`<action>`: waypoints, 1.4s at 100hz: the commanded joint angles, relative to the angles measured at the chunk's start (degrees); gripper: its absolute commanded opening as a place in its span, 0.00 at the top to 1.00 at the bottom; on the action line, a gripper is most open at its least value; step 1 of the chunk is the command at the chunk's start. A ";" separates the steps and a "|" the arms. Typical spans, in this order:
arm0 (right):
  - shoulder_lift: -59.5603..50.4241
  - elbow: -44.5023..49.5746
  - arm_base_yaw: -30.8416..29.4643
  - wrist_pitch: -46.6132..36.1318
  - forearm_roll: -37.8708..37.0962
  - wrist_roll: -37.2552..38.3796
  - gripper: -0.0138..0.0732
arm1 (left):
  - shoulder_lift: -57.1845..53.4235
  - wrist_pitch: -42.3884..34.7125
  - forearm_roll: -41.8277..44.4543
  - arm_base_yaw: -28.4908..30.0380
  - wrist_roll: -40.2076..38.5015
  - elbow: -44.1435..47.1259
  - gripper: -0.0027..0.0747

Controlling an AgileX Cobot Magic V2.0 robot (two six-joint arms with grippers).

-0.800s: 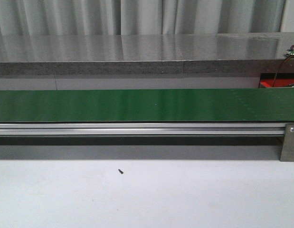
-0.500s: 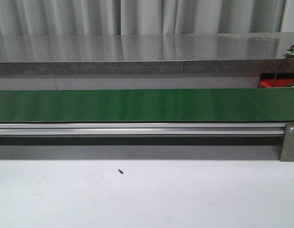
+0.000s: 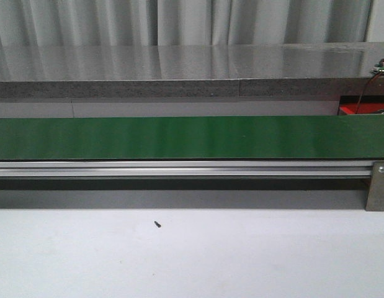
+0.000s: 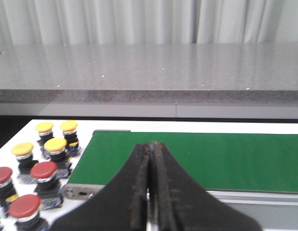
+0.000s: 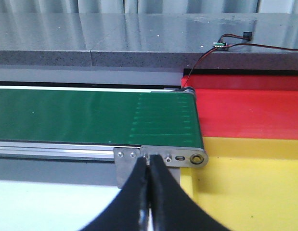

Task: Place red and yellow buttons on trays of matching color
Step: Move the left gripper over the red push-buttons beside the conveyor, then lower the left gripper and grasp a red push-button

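Several yellow buttons (image 4: 55, 145) and three red buttons (image 4: 43, 170) stand together on the white table beside the end of the green belt (image 4: 197, 156). My left gripper (image 4: 149, 147) is shut and empty, its tips over the belt's near edge, apart from the buttons. The red tray (image 5: 245, 113) and the yellow tray (image 5: 245, 187) lie side by side past the belt's other end (image 5: 153, 118). My right gripper (image 5: 149, 159) is shut and empty, in front of the belt's metal end bracket (image 5: 158, 156). Neither gripper shows in the front view.
The green belt (image 3: 192, 138) runs across the front view on an aluminium rail (image 3: 179, 169), with a grey stone ledge (image 3: 179, 68) and a curtain behind. A small dark screw (image 3: 157, 224) lies on the white table. A wired sensor (image 5: 220, 44) sits on the ledge above the red tray.
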 commanded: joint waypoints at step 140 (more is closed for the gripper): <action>-0.97 -1.10 0.02 -4.52 -0.66 -0.18 0.92 | 66.32 27.30 -2.36 28.66 -6.18 -39.73 0.17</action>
